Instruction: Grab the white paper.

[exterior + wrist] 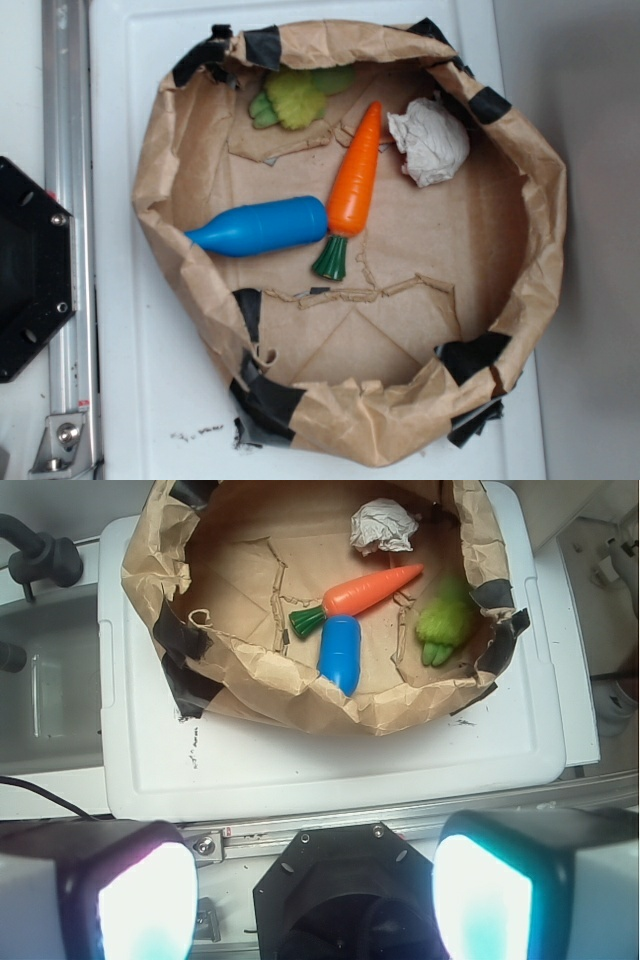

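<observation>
The white paper (429,140), a wrinkled ball with grey creases, lies inside the brown paper bag (155,170) near its upper right wall. In the wrist view the white paper (383,526) sits at the far side of the bag. My gripper (315,895) shows only in the wrist view. It is open, with its two pale fingertips (148,905) spread wide and nothing between them. It hangs high over the black robot base (340,890), well short of the bag and far from the paper.
An orange carrot (356,185) lies beside the paper, with a blue bottle (262,226) to its left and a green leafy toy (297,96) at the bag's top. The bag rests on a white lid (300,760). A metal rail (68,200) runs on the left.
</observation>
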{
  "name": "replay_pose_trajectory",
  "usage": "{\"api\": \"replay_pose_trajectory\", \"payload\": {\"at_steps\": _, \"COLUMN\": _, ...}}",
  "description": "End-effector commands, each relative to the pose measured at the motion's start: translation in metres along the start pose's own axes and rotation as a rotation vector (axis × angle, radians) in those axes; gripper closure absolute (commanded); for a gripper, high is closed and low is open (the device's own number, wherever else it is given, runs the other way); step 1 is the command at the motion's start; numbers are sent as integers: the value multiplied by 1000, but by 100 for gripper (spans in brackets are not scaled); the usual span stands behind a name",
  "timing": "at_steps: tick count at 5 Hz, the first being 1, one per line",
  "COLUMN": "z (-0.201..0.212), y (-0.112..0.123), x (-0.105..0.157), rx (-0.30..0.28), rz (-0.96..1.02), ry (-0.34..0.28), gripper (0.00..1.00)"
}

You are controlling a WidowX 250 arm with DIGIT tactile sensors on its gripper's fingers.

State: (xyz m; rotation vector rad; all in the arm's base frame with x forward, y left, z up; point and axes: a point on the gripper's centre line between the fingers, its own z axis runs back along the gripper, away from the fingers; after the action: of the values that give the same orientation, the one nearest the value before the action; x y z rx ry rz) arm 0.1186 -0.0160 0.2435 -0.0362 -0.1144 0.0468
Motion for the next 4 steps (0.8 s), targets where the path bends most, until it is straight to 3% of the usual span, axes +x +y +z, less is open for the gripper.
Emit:
{"api": "replay_pose_trajectory", "payload": {"at_steps": 1, "z": 0, "y": 0, "x": 0, "rx": 0, "rz": 0, "ry": 0, "gripper": 0}}
{"api": "replay_pose_trajectory", "payload": {"at_steps": 2, "z": -31, "y": 20, "x": 37, "rx": 101, "rz": 100, "ry": -41, "gripper": 0}}
{"api": "replay_pose_trajectory", "payload": {"at_steps": 4, "z": -79, "y": 26, "x": 102, "rx": -48, "rz": 125, "ry": -312, "gripper": 0}}
